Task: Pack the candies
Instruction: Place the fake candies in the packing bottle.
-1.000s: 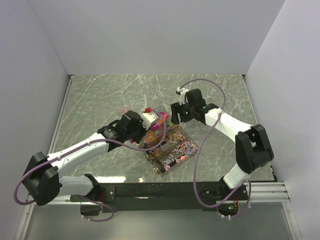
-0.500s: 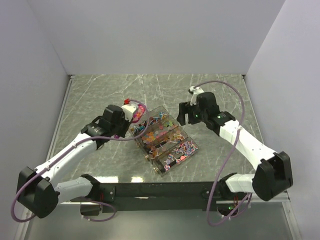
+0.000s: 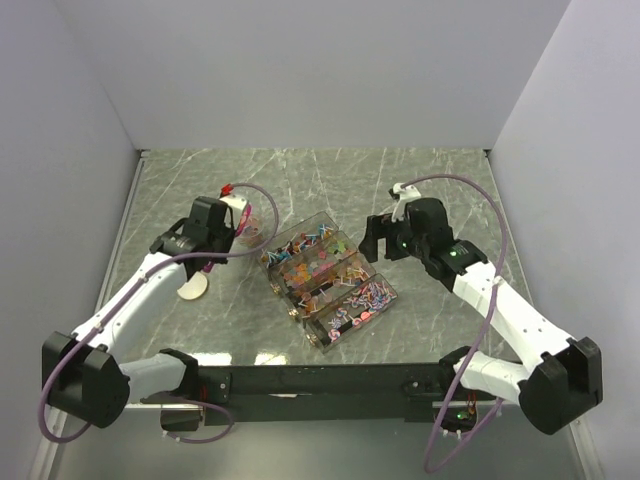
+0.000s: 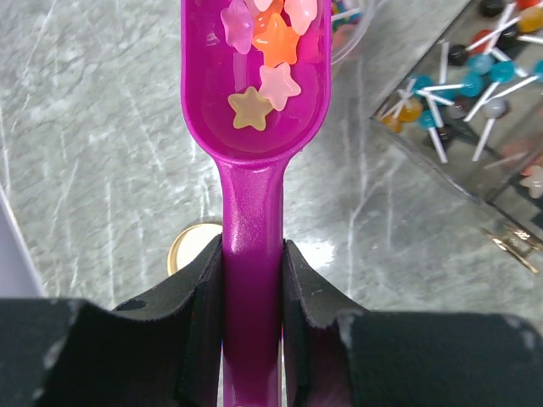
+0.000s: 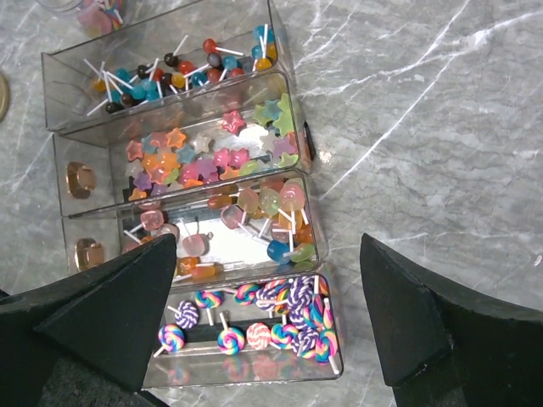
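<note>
1. Tray (image 5: 64, 157): under your right gripper (image 5: 267, 246), jaws wide apart. The right wrist and top views show its four sorted rows.
2. Scoop (image 4: 252, 220): clamped in your left gripper (image 4: 253, 280), long axis straight ahead, bowl outward.
3. Lid (image 4: 188, 246): beneath that gripper.
4. Candies (image 4: 276, 41): stars in the bowl, seen only from the left wrist.

You've got a smooth, glossy magenta plastic scoop (image 4: 253, 254) mid-frame, and the candies (image 4: 276, 38) in it look waxy and half see-through. The box (image 5: 161, 38) is clear shiny plastic, and the table (image 5: 424, 127) looks like polished grey marble.
</note>
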Controlling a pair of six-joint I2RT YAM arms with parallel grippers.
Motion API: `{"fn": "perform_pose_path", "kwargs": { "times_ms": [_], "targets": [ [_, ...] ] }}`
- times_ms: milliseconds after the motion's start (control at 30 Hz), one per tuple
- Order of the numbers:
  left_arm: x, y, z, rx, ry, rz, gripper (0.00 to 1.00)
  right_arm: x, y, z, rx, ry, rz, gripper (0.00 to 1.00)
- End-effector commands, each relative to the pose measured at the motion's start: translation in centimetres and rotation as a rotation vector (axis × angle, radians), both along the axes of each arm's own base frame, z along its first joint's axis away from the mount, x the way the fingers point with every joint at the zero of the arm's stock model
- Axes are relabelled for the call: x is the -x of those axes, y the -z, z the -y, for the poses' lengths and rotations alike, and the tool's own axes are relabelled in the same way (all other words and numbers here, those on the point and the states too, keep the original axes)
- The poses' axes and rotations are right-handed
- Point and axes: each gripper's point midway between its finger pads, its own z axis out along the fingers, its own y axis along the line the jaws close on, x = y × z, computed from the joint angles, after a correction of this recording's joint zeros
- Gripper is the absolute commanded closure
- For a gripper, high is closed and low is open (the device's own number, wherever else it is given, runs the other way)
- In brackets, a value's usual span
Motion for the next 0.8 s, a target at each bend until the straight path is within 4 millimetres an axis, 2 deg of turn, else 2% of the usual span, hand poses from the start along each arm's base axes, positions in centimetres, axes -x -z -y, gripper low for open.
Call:
{"fn": "perform_pose_path", "kwargs": {
  "times_ms": [0, 367, 600, 767],
  "targets": [
    [-1.1, -1.7, -0.7, -0.050, -0.014, 0.019, 0.99, 0.0, -1.3, 0.2, -0.013, -0.003, 0.051, 0.05],
    [-1.0, -0.4, -1.4, -0.133, -0.014, -0.080, 0.99, 0.4, -1.5, 0.1, -0.021, -0.028, 0.081, 0.05],
    [-1.5, -1.1, -1.7, -0.233, -0.022, -0.103, 0.99, 0.6, -1.2, 0.1, -0.014, -0.042, 0.076, 0.05],
    [-0.8, -0.5, -1.4, -0.307, 0.001, -0.149, 0.99, 0.7, -1.2, 0.0, -0.005, -0.055, 0.077, 0.05]
  ]
}}
